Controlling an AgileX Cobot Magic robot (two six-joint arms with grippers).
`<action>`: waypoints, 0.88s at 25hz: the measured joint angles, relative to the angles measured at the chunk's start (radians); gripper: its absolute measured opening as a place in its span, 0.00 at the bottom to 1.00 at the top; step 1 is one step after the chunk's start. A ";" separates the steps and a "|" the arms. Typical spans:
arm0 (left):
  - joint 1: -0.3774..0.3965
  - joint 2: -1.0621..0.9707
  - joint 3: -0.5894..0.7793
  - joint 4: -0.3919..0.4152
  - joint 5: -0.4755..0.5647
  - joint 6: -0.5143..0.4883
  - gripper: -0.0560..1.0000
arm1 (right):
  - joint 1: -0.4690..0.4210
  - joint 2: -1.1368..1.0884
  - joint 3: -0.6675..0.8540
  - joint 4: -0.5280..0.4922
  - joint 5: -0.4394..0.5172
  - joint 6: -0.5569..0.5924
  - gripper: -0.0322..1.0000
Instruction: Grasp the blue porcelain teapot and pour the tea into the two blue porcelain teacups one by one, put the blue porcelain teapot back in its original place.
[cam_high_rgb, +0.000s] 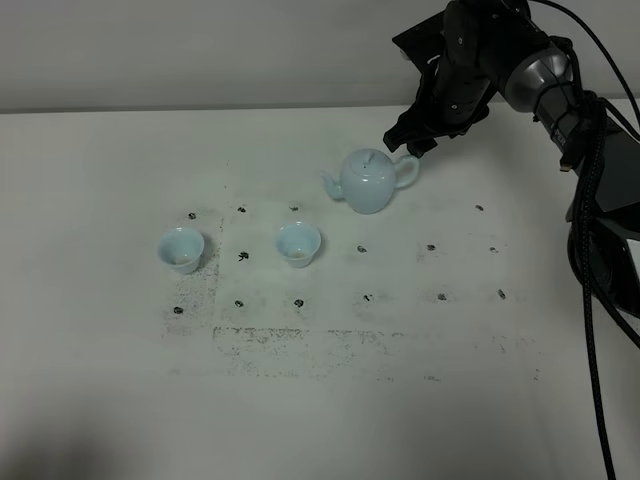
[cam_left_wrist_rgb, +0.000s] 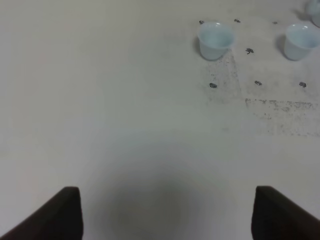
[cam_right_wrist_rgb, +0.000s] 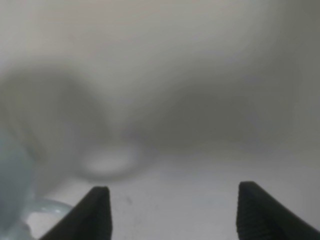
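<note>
Right end effector (cam_high_rgb: 410, 142) gapes wide just beside the teapot (cam_high_rgb: 368, 182) handle, seemingly not touching it

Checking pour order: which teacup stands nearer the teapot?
The right-hand teacup in the high view, on the spout side of the teapot; the other teacup stands farther left.
</note>
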 joint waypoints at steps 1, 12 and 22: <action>0.000 0.000 0.000 0.000 0.000 0.000 0.68 | 0.000 0.000 0.000 0.000 0.000 0.000 0.53; 0.000 0.000 0.000 0.000 0.000 0.000 0.68 | -0.001 -0.138 0.014 -0.054 0.004 0.046 0.53; 0.000 0.000 0.000 0.000 0.000 0.000 0.68 | -0.001 -0.519 0.495 0.027 0.002 0.093 0.53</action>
